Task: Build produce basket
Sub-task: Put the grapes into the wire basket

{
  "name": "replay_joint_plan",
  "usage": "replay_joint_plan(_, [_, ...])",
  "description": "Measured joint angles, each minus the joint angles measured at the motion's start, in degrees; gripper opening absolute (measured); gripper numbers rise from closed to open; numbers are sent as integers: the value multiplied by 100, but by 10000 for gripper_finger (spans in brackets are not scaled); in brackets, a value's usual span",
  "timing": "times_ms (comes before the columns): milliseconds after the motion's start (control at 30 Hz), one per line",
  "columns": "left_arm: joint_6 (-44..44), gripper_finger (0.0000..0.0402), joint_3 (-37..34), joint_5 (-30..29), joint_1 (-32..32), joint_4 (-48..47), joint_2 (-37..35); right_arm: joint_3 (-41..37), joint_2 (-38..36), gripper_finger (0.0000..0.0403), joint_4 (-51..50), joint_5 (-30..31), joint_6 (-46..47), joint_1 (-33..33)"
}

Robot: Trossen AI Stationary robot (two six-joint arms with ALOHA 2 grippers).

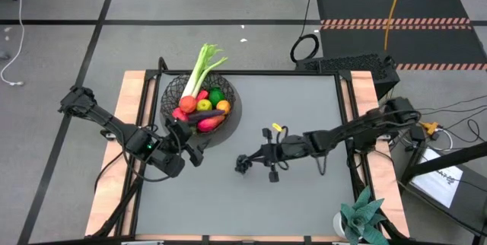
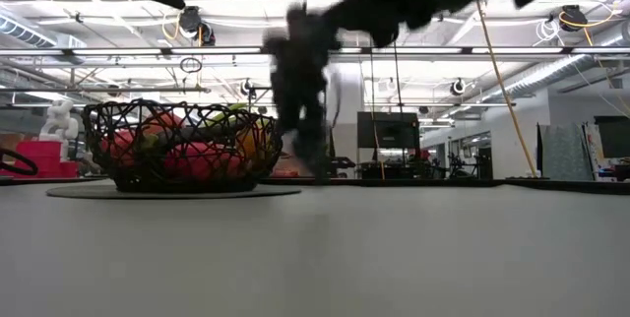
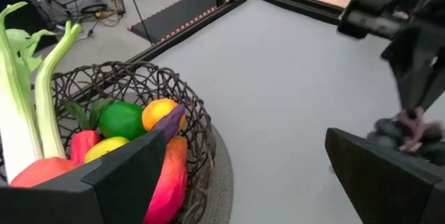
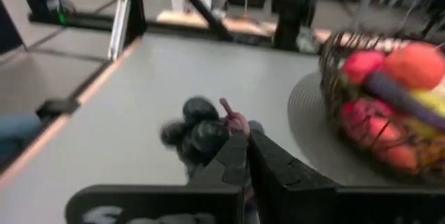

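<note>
The black wire basket (image 1: pixel 199 104) stands on a round grey mat at the table's far left. It holds a leek (image 1: pixel 199 70), a lime (image 3: pixel 119 120), an orange (image 3: pixel 160 111), a mango (image 3: pixel 167 179) and other produce. My left gripper (image 1: pixel 189 141) is open and empty just near of the basket, whose rim (image 3: pixel 191 123) lies beside its fingers. My right gripper (image 1: pixel 243 163) is at the table's middle, shut on a dark purple bunch of grapes (image 4: pixel 195 135). The bunch also shows in the left wrist view (image 3: pixel 403 130). My right gripper pinches the grapes at the pink stem end (image 4: pixel 233 120) between its two fingers. The fingers slant down toward the table's left. The bunch hangs below the fingertips, close above the table. Whether it touches the table I cannot tell.
A spiky teal-green plant (image 1: pixel 364 218) stands at the near right corner. The grey table top (image 1: pixel 304 116) lies open between the basket and the right arm. Wooden rails (image 1: pixel 129 123) run along the left and right edges.
</note>
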Motion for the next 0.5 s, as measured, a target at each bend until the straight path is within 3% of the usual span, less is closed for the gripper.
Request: replay_joint_plan(500, [464,390,0,52,0,558,2,2,-920,2,693,1839,-488,894])
